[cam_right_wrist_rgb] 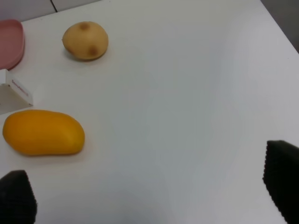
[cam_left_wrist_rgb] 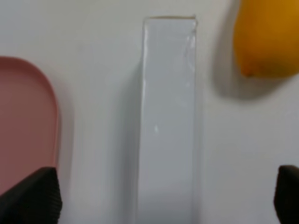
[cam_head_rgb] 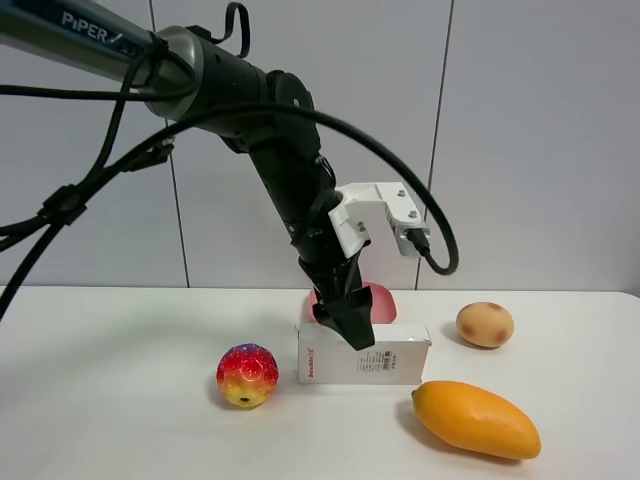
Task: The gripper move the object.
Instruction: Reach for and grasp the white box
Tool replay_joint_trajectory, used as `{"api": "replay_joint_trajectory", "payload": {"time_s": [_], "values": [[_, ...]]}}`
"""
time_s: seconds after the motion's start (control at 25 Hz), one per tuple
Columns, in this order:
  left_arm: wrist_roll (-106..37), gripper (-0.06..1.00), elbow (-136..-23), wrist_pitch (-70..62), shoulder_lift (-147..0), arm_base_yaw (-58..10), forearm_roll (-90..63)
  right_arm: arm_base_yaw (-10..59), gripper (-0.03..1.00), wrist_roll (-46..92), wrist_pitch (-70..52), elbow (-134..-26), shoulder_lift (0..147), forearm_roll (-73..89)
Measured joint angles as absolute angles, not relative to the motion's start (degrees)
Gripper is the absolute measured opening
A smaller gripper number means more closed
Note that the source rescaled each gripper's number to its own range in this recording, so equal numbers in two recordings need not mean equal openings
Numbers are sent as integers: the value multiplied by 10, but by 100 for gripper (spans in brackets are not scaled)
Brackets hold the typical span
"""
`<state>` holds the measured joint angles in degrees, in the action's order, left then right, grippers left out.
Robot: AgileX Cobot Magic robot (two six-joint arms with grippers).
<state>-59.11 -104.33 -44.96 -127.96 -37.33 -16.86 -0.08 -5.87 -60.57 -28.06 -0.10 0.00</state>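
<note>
In the center of the high view, the left gripper (cam_head_rgb: 348,325) hangs over the white carton (cam_head_rgb: 385,362). Its 2 black fingers (cam_left_wrist_rgb: 32,196) are spread wide on either side of the carton, clear of it. The carton lies on the white table (cam_head_rgb: 120,400) in front of the pink tray (cam_head_rgb: 383,302), between the rainbow ball (cam_head_rgb: 247,375) at lower left and the mango (cam_head_rgb: 475,418) at lower right. The right gripper (cam_right_wrist_rgb: 149,186) is also spread wide, holding nothing.
</note>
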Motion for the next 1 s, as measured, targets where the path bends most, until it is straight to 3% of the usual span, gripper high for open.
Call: {"api": "replay_joint_trajectory", "payload": {"time_s": [0.84, 0.92, 1.0], "values": [[-591, 99, -1043, -363, -1354, -402, -118, -1, 100, -59, -606, -281, -1, 0], [-591, 92, -1043, -356, -1354, -402, -113, -1, 100, -59, -606, -281, -1, 0], [-591, 74, -1043, -356, -1354, -402, -108, -1, 100, -59, -606, -281, -1, 0]]}}
